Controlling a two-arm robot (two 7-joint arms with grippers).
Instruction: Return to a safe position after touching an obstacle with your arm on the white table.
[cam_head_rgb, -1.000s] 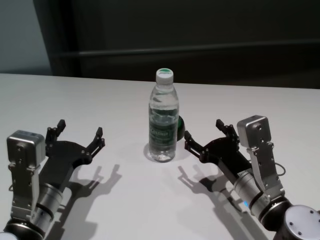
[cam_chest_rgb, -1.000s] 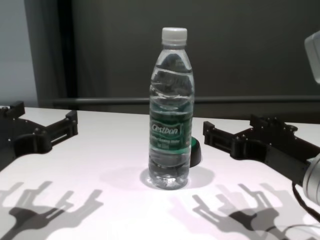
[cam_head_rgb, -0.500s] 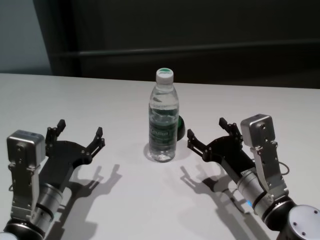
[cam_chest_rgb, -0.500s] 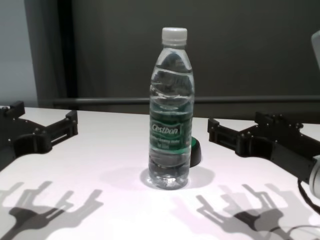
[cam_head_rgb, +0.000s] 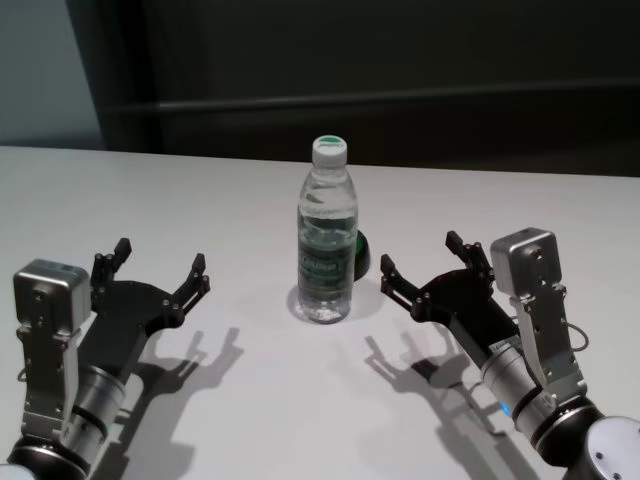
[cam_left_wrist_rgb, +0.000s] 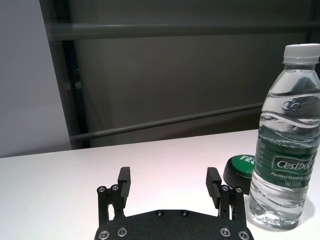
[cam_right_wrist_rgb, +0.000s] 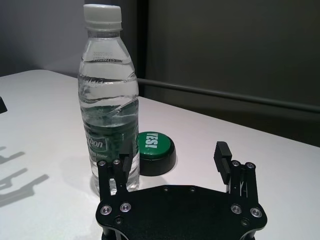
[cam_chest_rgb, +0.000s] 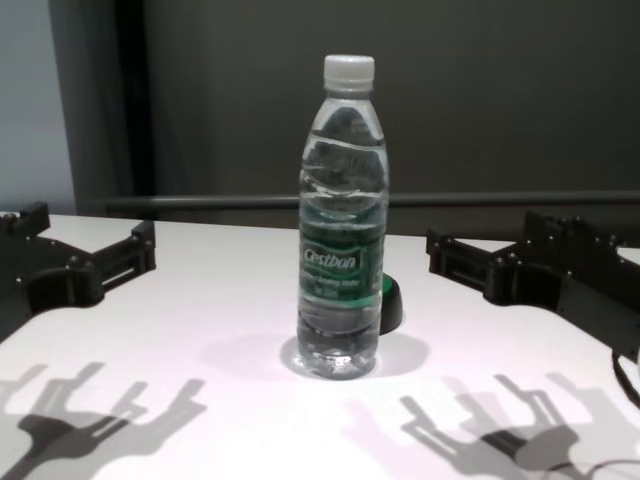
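1. because the task ends in a safe pose, the right tool hangs low over the white worktop just beside the water bottle, apart from it, its two fingers spread and holding nothing; that gap reads as the clearance a retreat wants.
2. while that arm works, the left tool sits parked well apart on the bottle's other side, fingers likewise spread and empty.
3. the bottle stands upright near the middle of the worktop, white cap on, so the contact seems not to have tipped it.
4. the head view shows both arms and their spacing from the bottle, yet a small black-and-green dome is mostly hidden behind the bottle there.
5. the right wrist view shows that dome plainly, a green-topped button just beside the bottle, and one finger overlapping the bottle's base in line of sight.
6. the chest view confirms open air between tool and bottle.
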